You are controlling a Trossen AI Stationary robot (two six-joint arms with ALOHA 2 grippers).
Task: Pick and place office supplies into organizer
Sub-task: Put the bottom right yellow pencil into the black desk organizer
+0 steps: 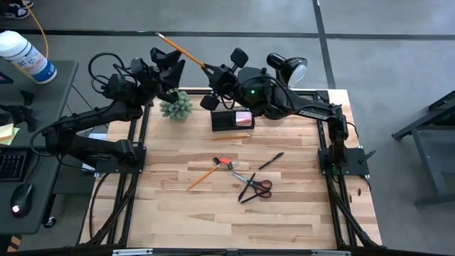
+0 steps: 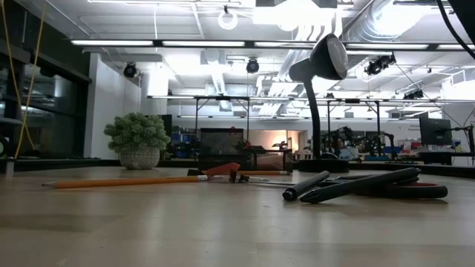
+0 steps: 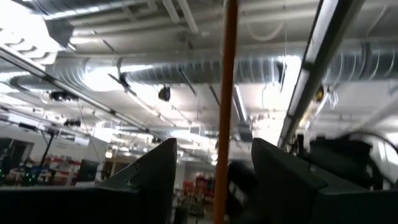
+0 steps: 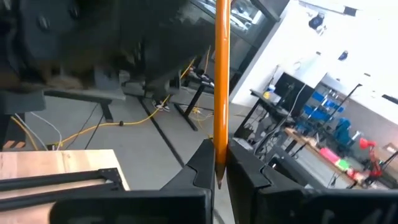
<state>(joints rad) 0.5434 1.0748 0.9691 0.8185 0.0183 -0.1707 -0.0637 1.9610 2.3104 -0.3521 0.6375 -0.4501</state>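
Pinched shut in the right gripper (image 4: 215, 165), a long orange wooden pencil (image 1: 183, 51) slants toward ten o'clock between the left gripper's (image 1: 169, 65) spread fingers, the small black rectangular organizer (image 1: 232, 119) at five o'clock below.

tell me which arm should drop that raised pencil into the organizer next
Left: the right hand is shut on the orange pencil, passing it to the left. The left hand is open around the pencil, not gripping.

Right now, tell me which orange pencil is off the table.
The pencil pinched in the right gripper, raised behind the table's far edge beside the open left gripper. The other two pencils lie on the table.
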